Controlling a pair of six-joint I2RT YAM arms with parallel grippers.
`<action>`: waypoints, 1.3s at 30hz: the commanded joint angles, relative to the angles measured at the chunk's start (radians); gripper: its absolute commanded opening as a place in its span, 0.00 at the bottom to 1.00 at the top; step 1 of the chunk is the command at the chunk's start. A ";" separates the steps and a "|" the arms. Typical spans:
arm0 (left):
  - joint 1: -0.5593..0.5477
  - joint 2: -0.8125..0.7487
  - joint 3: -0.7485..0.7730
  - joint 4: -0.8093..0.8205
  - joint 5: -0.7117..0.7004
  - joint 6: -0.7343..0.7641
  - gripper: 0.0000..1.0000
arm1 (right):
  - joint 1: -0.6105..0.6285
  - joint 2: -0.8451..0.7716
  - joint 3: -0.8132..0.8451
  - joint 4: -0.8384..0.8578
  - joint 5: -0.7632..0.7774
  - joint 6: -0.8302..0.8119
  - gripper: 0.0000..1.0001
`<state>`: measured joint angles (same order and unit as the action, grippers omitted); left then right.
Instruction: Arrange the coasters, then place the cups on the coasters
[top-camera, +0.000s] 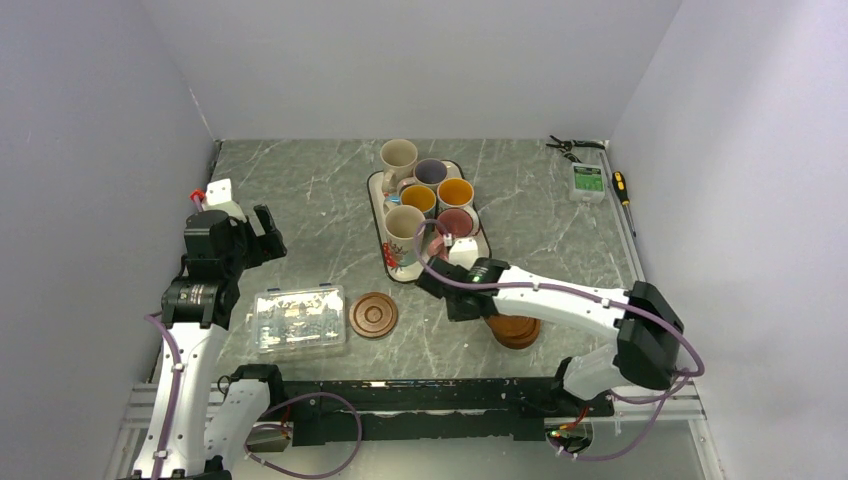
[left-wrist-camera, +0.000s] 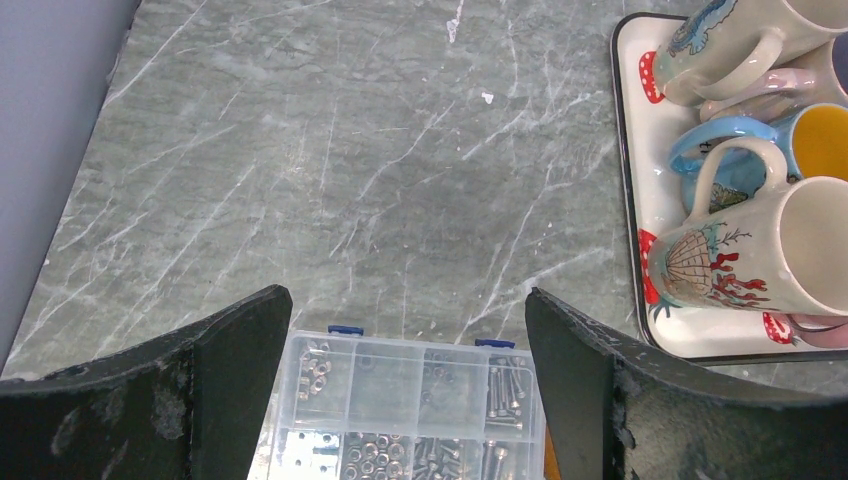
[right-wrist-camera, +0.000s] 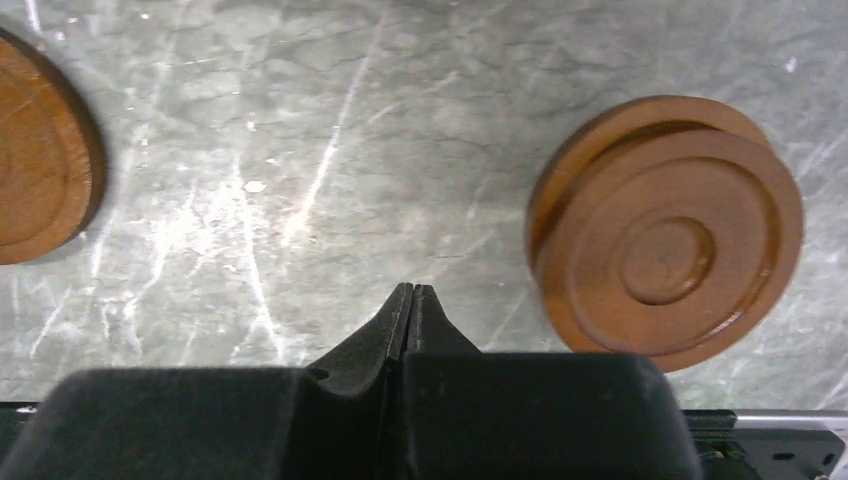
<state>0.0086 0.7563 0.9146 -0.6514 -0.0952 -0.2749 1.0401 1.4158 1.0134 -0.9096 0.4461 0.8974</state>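
A single brown coaster (top-camera: 373, 314) lies in front of the tray, and a stack of coasters (top-camera: 515, 330) sits to its right, partly under my right arm. The right wrist view shows that stack (right-wrist-camera: 665, 235) at the right and the single coaster (right-wrist-camera: 40, 180) at the left edge. My right gripper (top-camera: 443, 287) (right-wrist-camera: 411, 291) hangs between them, shut with nothing in it. Several cups (top-camera: 404, 228) stand on the white tray (top-camera: 374, 192); a cream cup (left-wrist-camera: 790, 250) is nearest in the left wrist view. My left gripper (top-camera: 265, 235) (left-wrist-camera: 405, 295) is open above the table at the left.
A clear plastic box (top-camera: 298, 318) (left-wrist-camera: 415, 410) of screws and nuts lies left of the single coaster, well below my left fingers. Pliers (top-camera: 570, 146), a small green-and-white device (top-camera: 587, 181) and a screwdriver (top-camera: 621, 186) lie at the back right corner.
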 joint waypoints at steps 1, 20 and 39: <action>-0.004 -0.009 0.014 0.026 -0.011 -0.005 0.94 | 0.052 0.070 0.080 -0.006 0.064 0.052 0.00; -0.004 -0.002 0.015 0.027 -0.001 -0.005 0.94 | -0.126 -0.088 -0.118 -0.018 0.055 0.041 0.71; -0.003 0.008 0.015 0.029 0.009 -0.007 0.94 | -0.094 -0.009 -0.109 0.140 -0.053 -0.042 0.67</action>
<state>0.0086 0.7658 0.9146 -0.6514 -0.0940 -0.2749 0.9211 1.3891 0.8822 -0.8383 0.4286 0.8803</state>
